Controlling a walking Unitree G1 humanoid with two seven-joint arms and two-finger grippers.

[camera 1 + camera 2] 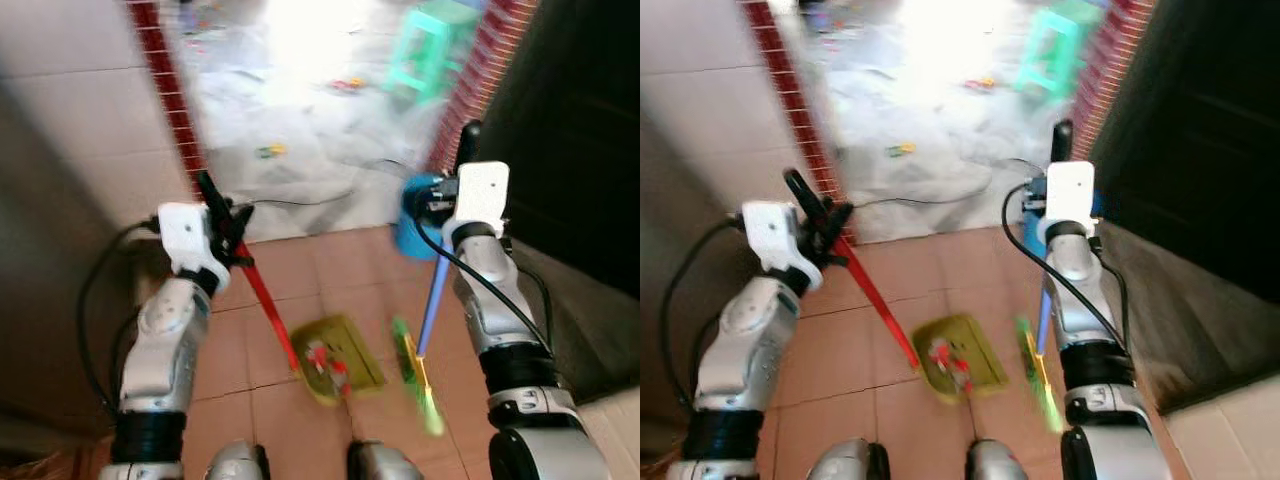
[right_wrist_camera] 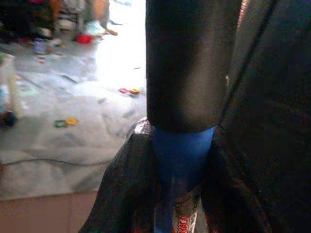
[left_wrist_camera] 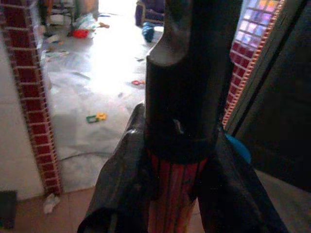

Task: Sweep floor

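Note:
My left gripper is shut on the red handle of a yellow-green dustpan. The pan lies on the tan tiles between my arms, with red bits in it. In the left wrist view the red handle sits clamped between the black fingers. My right gripper is shut on the blue broom handle. Its green and yellow broom head is blurred just right of the pan. The blue handle also runs between the fingers in the right wrist view.
Ahead, a doorway between red brick pillars opens onto a grey floor with scattered litter. A green stool stands beyond. A blue bin sits by the right pillar, a dark door is at the right, and a cable crosses the threshold.

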